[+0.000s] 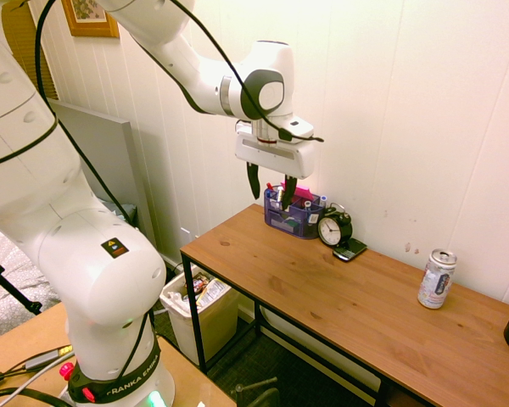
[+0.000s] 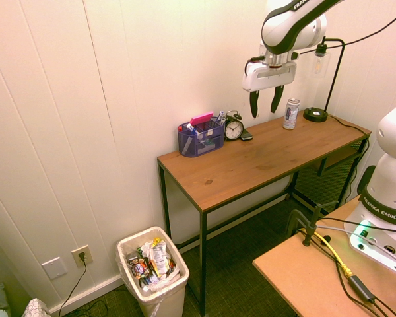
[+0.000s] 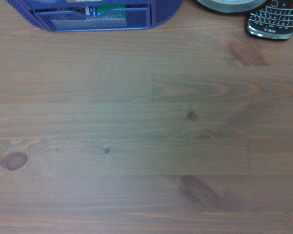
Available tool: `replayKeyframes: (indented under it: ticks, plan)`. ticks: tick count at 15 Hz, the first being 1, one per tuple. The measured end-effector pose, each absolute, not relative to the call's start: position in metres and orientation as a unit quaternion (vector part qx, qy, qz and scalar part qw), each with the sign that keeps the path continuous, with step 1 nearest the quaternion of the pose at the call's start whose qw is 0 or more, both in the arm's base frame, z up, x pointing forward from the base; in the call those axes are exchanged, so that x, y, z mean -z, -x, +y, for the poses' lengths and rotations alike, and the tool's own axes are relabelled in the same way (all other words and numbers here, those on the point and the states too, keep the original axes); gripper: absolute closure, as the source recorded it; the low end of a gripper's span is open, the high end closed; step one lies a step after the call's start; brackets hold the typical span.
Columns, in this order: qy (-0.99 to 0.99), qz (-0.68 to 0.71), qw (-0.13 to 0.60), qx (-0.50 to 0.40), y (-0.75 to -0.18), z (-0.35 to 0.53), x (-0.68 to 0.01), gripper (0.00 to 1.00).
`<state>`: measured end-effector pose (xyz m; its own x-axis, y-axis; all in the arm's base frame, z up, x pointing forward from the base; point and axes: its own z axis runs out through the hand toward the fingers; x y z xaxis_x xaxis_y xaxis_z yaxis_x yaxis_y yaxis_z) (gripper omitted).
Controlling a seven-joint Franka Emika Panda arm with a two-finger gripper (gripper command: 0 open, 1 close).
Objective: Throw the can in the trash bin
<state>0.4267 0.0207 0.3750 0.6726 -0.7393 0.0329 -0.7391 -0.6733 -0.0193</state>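
The slim silver-white can [image 1: 437,278] stands upright on the wooden table [image 1: 339,297], near the wall on its right part; the second exterior view shows the can [image 2: 291,113] beside a black lamp base. My gripper [image 1: 271,186] hangs open and empty well above the table's left part, far from the can; it shows as gripper [image 2: 263,102] in the second exterior view. The cream-white trash bin [image 2: 152,274] with a liner and wrappers inside stands on the floor left of the table; in the first exterior view the trash bin [image 1: 199,318] sits below the table's left end.
A blue desk organiser [image 1: 293,212], a black alarm clock [image 1: 334,227] and a phone [image 1: 349,250] stand along the wall. The wrist view shows bare wood, the organiser [image 3: 97,14] and the phone [image 3: 274,22]. A black lamp base [image 2: 315,114] sits at the table's far end.
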Motion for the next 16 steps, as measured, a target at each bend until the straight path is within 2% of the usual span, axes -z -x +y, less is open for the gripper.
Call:
replayKeyframes:
  ticks: [4, 8, 12, 16]
  plan:
    - [0.903, 0.428, 0.017, 0.028, -0.438, -0.001, -0.372, 0.0]
    - [0.865, 0.499, 0.045, 0.031, -0.482, -0.094, -0.381, 0.0]
    - [0.824, 0.564, 0.033, 0.025, -0.523, -0.187, -0.374, 0.0]
    - [0.786, 0.618, 0.004, -0.003, -0.537, -0.265, -0.325, 0.0]
